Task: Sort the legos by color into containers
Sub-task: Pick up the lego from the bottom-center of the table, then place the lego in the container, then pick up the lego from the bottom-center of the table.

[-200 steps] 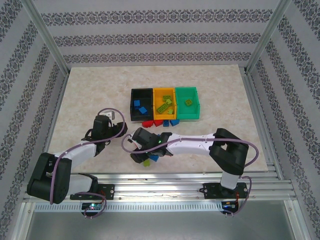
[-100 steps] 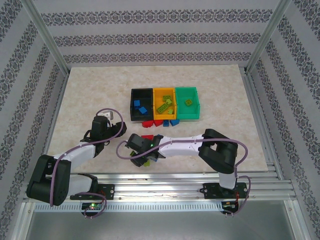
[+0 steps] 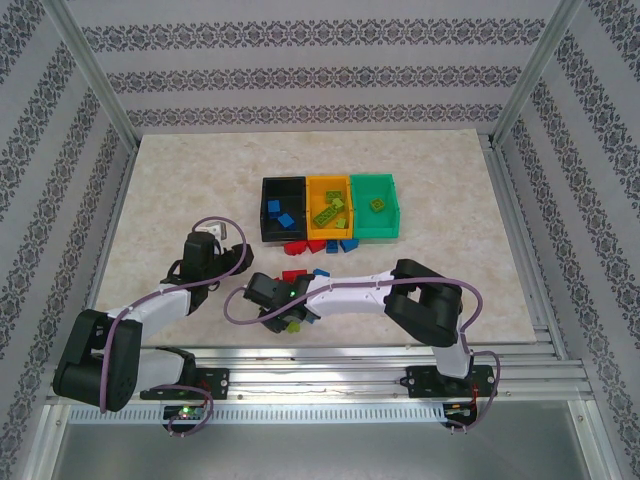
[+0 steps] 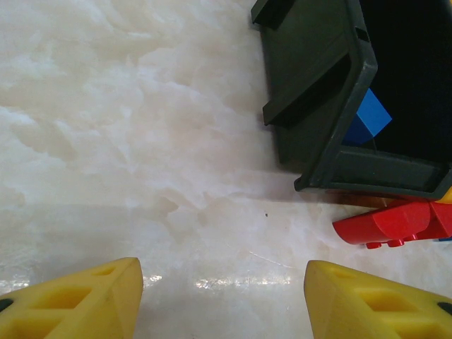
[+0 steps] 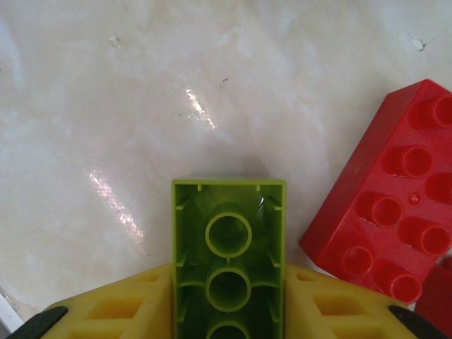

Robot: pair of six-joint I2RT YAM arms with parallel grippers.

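While left gripper (image 4: 222, 300) hangs open, empty, right gripper (image 5: 229, 305) pinches lime brick (image 5: 229, 226) hollow-side up.

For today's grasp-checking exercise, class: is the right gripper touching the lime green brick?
Touching. In the right wrist view the right gripper has both yellow fingers flush against the sides of the lime green brick.
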